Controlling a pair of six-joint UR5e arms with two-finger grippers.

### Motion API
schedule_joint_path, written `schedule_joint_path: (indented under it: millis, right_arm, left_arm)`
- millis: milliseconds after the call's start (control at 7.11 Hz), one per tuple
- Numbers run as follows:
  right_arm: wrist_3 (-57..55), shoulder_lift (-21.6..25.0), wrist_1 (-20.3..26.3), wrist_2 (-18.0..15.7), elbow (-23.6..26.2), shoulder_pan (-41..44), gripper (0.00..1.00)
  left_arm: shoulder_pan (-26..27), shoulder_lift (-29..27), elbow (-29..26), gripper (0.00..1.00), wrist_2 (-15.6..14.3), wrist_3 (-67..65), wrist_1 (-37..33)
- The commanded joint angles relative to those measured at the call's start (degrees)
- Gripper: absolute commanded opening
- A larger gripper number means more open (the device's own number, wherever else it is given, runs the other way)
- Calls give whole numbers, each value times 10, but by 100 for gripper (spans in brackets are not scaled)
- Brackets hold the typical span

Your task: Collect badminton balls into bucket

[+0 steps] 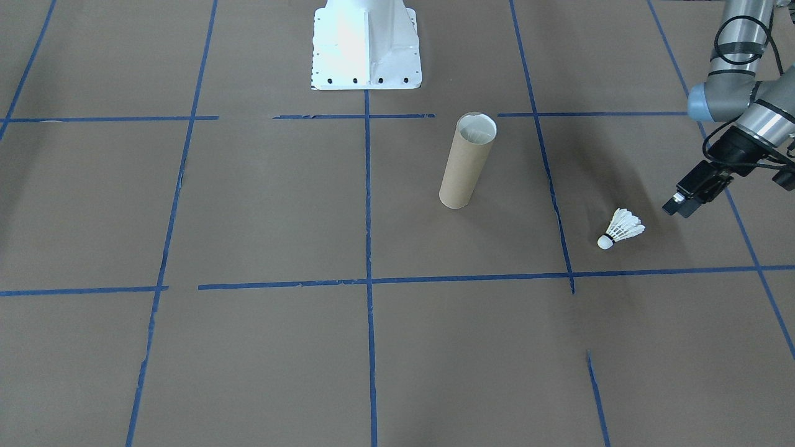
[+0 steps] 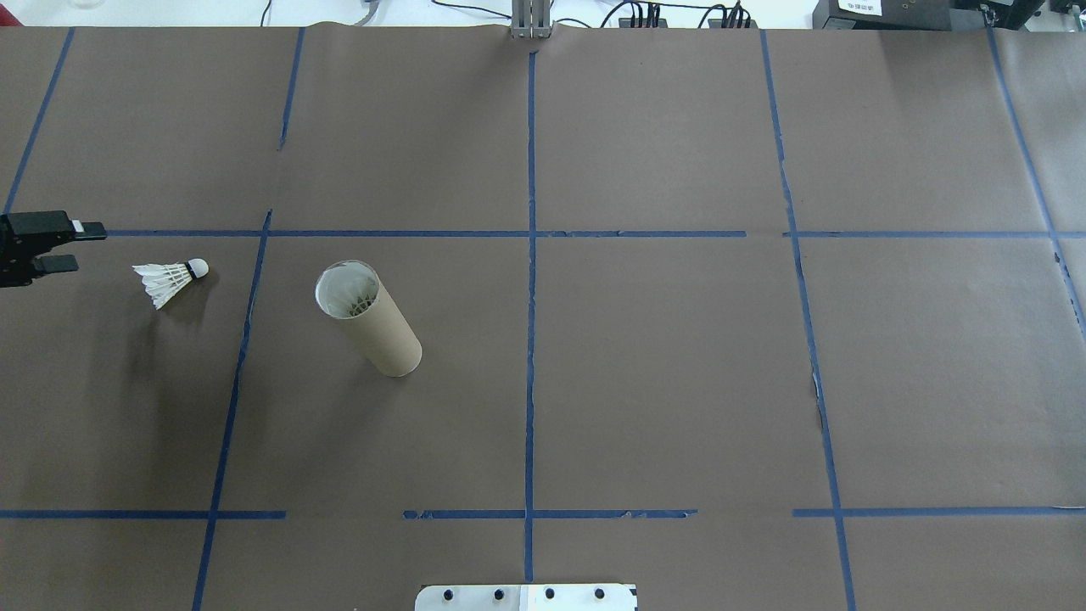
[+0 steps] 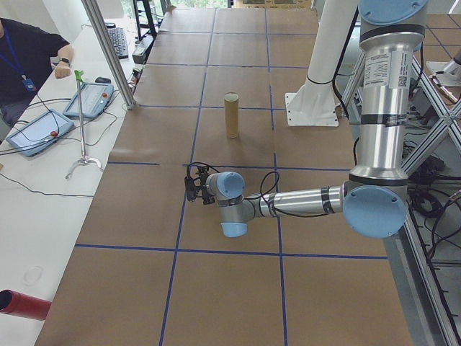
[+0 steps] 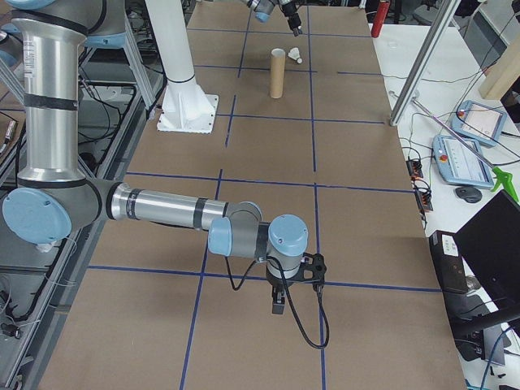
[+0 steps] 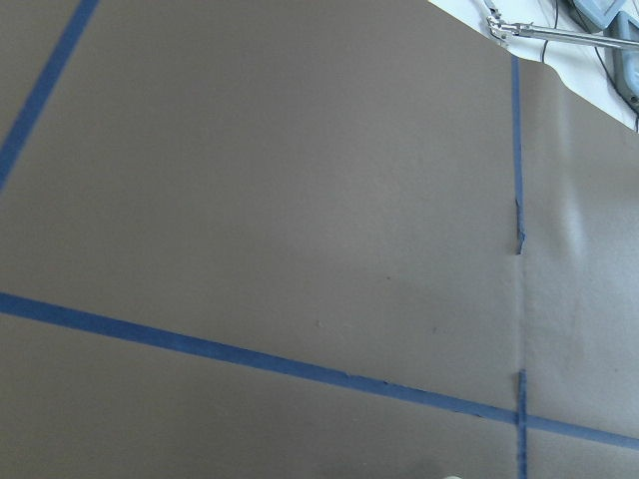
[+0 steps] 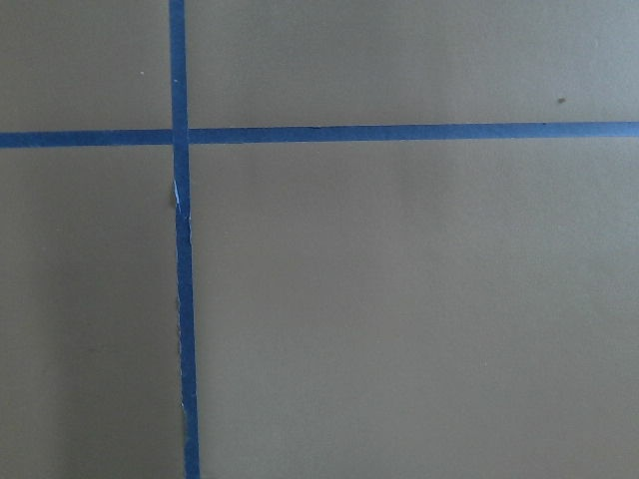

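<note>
The shuttlecock point(image 2: 172, 279) lies on its side on the brown tabletop point(image 2: 645, 373), cork pointing toward the tube point(image 2: 368, 318) and feather skirt toward the left tool point(image 2: 69, 246). It sits between the two, near each but touching neither. The tube stands upright, tilted only by the camera's angle, and white feathers show inside its mouth, so it seems to hold shuttlecocks already.

The left tool hovers just beside the skirt, fingers parted with nothing between them. The right tool point(image 4: 278, 302) shows only in the side view, well away from the work, and I cannot tell whether it is released or clenched.

The shuttlecock is likely very light and will skid or roll at a nudge. Its feathers look thin and springy, easy to bend or snap under a hard squeeze. The cork is the firmer part, though small and rounded, so it may slip. Probably best is a gentle pinch at the dark band where skirt meets cork, leaving the cork free to go into the tube first
</note>
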State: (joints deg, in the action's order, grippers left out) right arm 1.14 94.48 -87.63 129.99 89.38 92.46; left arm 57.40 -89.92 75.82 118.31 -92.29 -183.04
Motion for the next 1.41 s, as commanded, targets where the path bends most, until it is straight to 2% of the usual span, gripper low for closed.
schedule_joint_path:
  millis: [0, 141, 422, 563, 704, 844, 985, 1267]
  right_arm:
    - [0, 1, 0, 1, 0, 0, 100]
    - [0, 0, 0, 0, 0, 0, 100]
    - [2, 0, 0, -3, -9, 0, 100]
    - [1, -13, 46, -3, -55, 0, 100]
    - [-2, 1, 147, 1, -89, 0, 100]
    - [-3, 15, 194, 1, -101, 0, 100]
    - [-2, 19, 203, 1, -101, 0, 100]
    - [-2, 19, 203, 1, -101, 0, 100]
  left_arm:
    - [-52, -3, -1, 100, -72, -80, -34]
    - [-65, -11, -2, 100, -84, -104, -35]
    - [-69, -12, -15, 100, -90, -114, -35]
    - [-73, -12, -23, 100, -91, -121, -35]
    - [-76, -12, -23, 89, -90, -135, -35]
    - [-78, -14, -23, 63, -91, -154, -34]
    - [-80, -15, -23, 45, -91, -161, -34]
    - [-80, -15, -22, 44, -90, -162, -34]
